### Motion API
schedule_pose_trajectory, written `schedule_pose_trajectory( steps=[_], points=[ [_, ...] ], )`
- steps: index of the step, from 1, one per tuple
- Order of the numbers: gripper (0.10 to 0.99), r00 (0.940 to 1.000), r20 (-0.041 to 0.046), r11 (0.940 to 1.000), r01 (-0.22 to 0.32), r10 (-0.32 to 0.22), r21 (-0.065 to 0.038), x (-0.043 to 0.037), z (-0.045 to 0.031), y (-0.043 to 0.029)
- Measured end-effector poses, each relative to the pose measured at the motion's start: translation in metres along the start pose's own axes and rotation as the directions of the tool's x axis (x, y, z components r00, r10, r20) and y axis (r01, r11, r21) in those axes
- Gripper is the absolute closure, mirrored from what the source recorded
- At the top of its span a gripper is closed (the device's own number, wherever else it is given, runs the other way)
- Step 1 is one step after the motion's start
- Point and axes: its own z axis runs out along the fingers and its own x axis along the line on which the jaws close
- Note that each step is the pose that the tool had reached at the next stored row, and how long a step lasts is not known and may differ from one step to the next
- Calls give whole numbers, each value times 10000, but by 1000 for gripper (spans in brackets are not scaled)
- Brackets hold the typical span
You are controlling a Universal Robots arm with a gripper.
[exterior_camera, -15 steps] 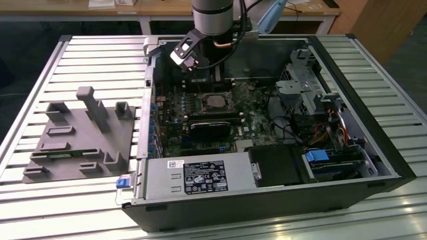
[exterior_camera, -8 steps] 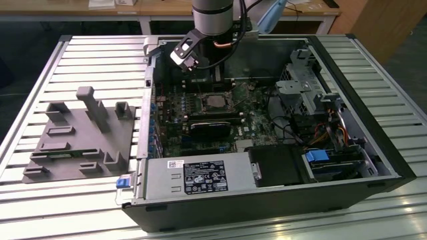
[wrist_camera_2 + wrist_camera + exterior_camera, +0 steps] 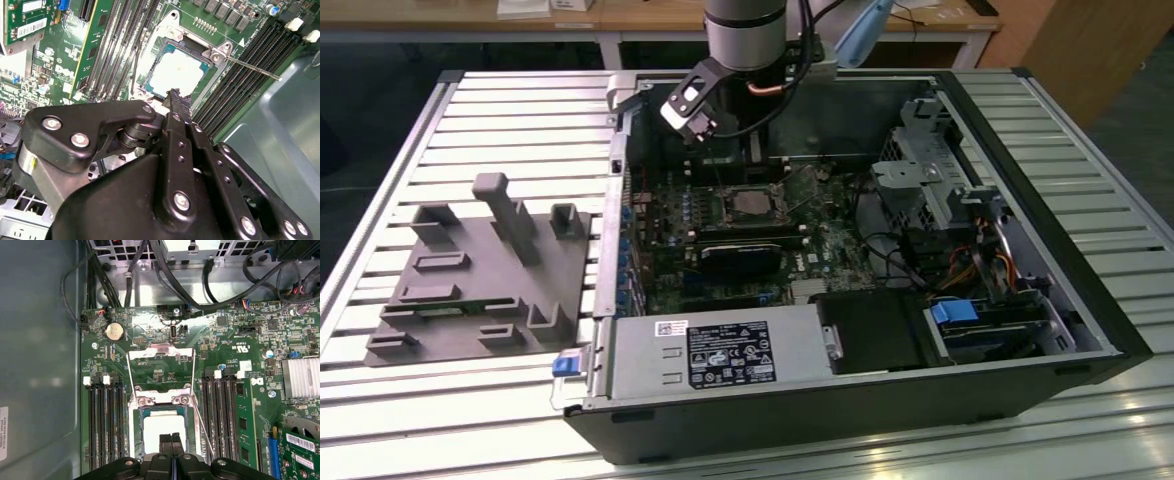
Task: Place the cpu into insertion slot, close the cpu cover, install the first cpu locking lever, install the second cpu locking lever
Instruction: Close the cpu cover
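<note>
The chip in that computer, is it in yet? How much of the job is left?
Done: the cpu lies in the insertion slot. In hand: the claw, shut, hangs close over the cpu. Left: the cpu cover is flipped open, and a thin locking lever sticks out unlatched, so the cover and both levers are not yet closed.

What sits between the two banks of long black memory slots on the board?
In the first wrist view, the insertion slot with the cpu in it, and the gripper poised over that chip.
</note>
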Motion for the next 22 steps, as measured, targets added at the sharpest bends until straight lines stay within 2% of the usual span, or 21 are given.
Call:
schedule_pose_trajectory(
  steps=[8, 14, 19, 22],
  points=[
    [980, 10000, 0, 10000, -1, 1, 25, 2, -101, 12],
    [980, 10000, -2, 10000, 1, -1, 40, 2, -110, 16],
    [980, 10000, 13, 9997, -3, 3, 253, 5, -104, 63],
    [980, 10000, 15, 9996, -5, 5, 269, 5, -104, 67]
  ],
)
